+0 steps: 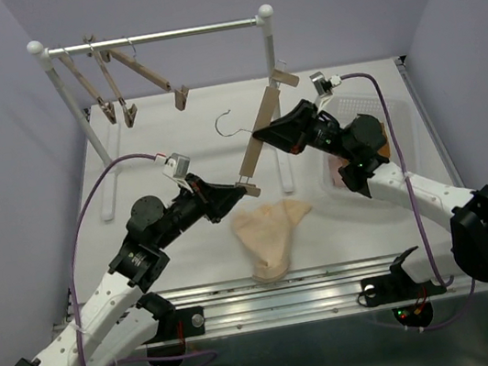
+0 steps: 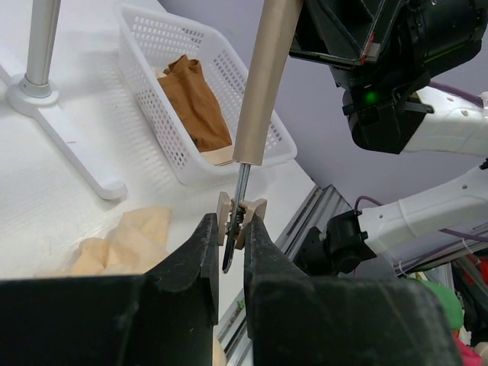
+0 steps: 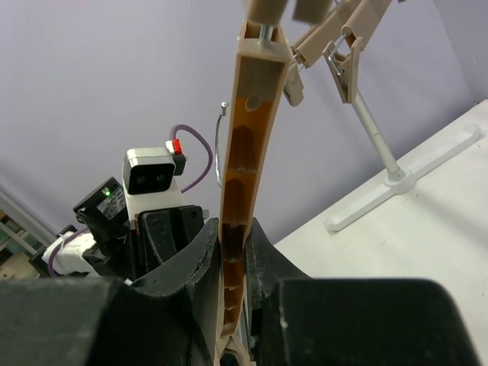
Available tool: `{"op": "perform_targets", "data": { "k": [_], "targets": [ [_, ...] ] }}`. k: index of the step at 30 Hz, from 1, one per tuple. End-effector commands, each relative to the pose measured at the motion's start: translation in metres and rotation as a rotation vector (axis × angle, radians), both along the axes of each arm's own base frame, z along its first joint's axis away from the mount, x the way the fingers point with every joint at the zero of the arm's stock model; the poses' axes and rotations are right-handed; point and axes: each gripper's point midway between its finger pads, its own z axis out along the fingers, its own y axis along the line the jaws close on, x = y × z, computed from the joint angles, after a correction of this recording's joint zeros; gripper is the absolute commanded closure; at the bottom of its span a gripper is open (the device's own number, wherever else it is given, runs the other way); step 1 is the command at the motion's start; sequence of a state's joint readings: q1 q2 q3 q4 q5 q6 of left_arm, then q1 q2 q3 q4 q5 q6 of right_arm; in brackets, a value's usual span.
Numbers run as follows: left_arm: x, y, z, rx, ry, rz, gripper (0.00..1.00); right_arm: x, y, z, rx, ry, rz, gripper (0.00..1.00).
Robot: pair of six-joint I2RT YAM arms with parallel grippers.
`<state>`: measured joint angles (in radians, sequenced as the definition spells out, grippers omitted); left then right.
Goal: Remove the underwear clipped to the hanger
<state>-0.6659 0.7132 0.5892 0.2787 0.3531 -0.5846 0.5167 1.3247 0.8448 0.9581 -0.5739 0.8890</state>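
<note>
My right gripper (image 1: 276, 131) is shut on the wooden hanger (image 1: 260, 139) and holds it tilted above the table; in the right wrist view the gripper (image 3: 232, 244) clamps the hanger bar (image 3: 242, 152). My left gripper (image 1: 239, 186) is shut on the clip (image 1: 249, 182) at the hanger's lower end; the left wrist view shows the fingertips (image 2: 207, 229) squeezing that clip (image 2: 241, 216). The beige underwear (image 1: 270, 228) lies loose on the table below the clip and also shows in the left wrist view (image 2: 122, 240). The rust-brown underwear (image 2: 194, 99) lies in the basket. A bit of pink (image 1: 334, 171) shows there too.
A white mesh basket (image 1: 401, 121) stands at the right, seen also in the left wrist view (image 2: 171, 156). A white clothes rack (image 1: 156, 37) stands at the back with several empty clip hangers (image 1: 123, 91). Its foot (image 2: 69, 137) runs across the table. A metal rail (image 1: 334, 280) edges the front.
</note>
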Motion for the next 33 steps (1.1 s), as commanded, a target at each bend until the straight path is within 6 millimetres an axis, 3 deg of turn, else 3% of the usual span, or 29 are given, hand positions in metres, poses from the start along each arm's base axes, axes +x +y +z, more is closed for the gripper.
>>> {"op": "perform_targets", "data": {
  "k": [1,2,4,5,10,12,14,19,21,22,25,26,28,31,32,33],
  "targets": [
    [0.004,0.006,0.036,-0.055,-0.111,0.046,0.81,0.010,-0.001,0.006,-0.038,-0.102,-0.053,0.99],
    [0.007,0.006,0.035,-0.041,-0.100,0.055,0.59,0.008,-0.001,0.007,-0.037,-0.108,-0.049,0.99],
    [0.011,0.005,0.031,-0.022,-0.083,0.064,0.26,0.007,-0.001,0.007,-0.037,-0.109,-0.044,0.99],
    [0.011,0.004,0.032,-0.023,-0.086,0.063,0.01,0.006,-0.001,0.007,-0.033,-0.099,-0.038,0.99],
    [0.023,0.003,0.039,-0.011,-0.110,0.097,0.01,0.000,-0.001,0.007,-0.022,-0.084,-0.005,0.99],
    [0.025,0.000,0.051,-0.028,-0.149,0.091,0.01,-0.004,-0.002,0.009,-0.006,-0.084,0.004,0.99],
    [0.027,-0.004,0.061,-0.041,-0.196,0.077,0.01,-0.007,-0.003,0.010,0.007,-0.069,0.015,0.99],
    [0.039,-0.023,0.064,0.003,-0.223,0.027,0.01,-0.013,-0.003,0.017,0.042,-0.064,0.047,0.99],
    [0.041,-0.032,0.062,0.019,-0.227,-0.013,0.07,-0.014,-0.003,0.018,0.051,-0.058,0.055,0.99],
    [0.041,-0.035,0.062,0.023,-0.227,-0.029,0.20,-0.013,-0.004,0.019,0.057,-0.053,0.051,0.99],
    [0.043,-0.042,0.061,0.033,-0.229,-0.059,0.45,-0.013,-0.005,0.020,0.068,-0.044,0.048,0.99],
    [0.043,-0.043,0.063,0.029,-0.234,-0.063,0.69,-0.014,-0.005,0.021,0.069,-0.048,0.048,0.99],
    [0.043,-0.043,0.066,0.019,-0.234,-0.057,1.00,-0.012,-0.007,0.019,0.071,-0.046,0.033,0.99],
    [0.041,-0.037,0.073,-0.002,-0.249,-0.034,1.00,-0.006,-0.007,0.012,0.049,-0.018,-0.001,0.99],
    [0.045,-0.033,0.075,-0.010,-0.243,0.003,1.00,-0.005,-0.008,0.013,0.032,-0.039,-0.019,0.89],
    [0.043,-0.027,0.077,-0.017,-0.240,0.026,1.00,-0.001,-0.007,0.004,-0.002,-0.003,-0.031,0.72]
  ]
}}
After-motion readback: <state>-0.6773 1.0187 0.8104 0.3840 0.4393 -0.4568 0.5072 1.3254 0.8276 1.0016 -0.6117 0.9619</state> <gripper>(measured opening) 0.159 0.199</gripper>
